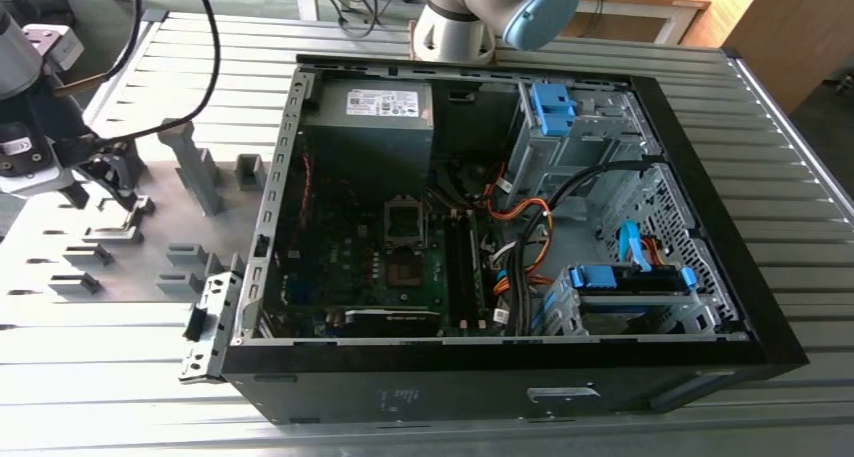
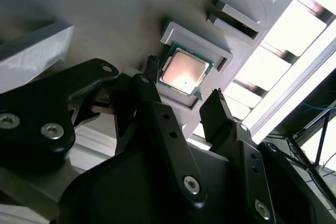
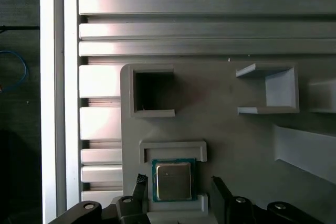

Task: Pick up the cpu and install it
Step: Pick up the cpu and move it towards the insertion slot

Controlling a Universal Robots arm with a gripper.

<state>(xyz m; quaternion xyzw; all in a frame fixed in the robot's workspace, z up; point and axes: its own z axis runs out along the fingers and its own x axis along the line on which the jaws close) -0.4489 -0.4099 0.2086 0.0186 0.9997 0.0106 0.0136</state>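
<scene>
**Exterior view.** The gripper [image 1: 118, 189] hangs low over the grey fixture plate [image 1: 147, 262] at the exterior view's left. It is well apart from the open computer case [image 1: 534, 227] and the motherboard [image 1: 360, 277] inside it. I cannot make out the cpu from here.

**Second wrist view.** The cpu [image 2: 184, 70] lies flat, silver top up, seated in a square grey holder [image 2: 223, 53] on the plate. The two black fingers [image 2: 152, 69] stand spread, one on each side of the holder. I see no contact with the cpu, and nothing is held.

**First wrist view.** The cpu [image 3: 173, 180] sits square in its holder [image 3: 173, 148], near one edge of the plate [image 3: 226, 129]. The fingertips flank two opposite sides, with a gap on each.

**Assessment.** In my judgement the step in hand is the pick-up, at the approach stage. The cpu is not yet lifted and installation is not begun. The grasp calls for the fingers to be centred on the cpu and level with its thin edges. They should close evenly and lightly, since the holder walls leave little room and a tilted grip could let it slip.
</scene>
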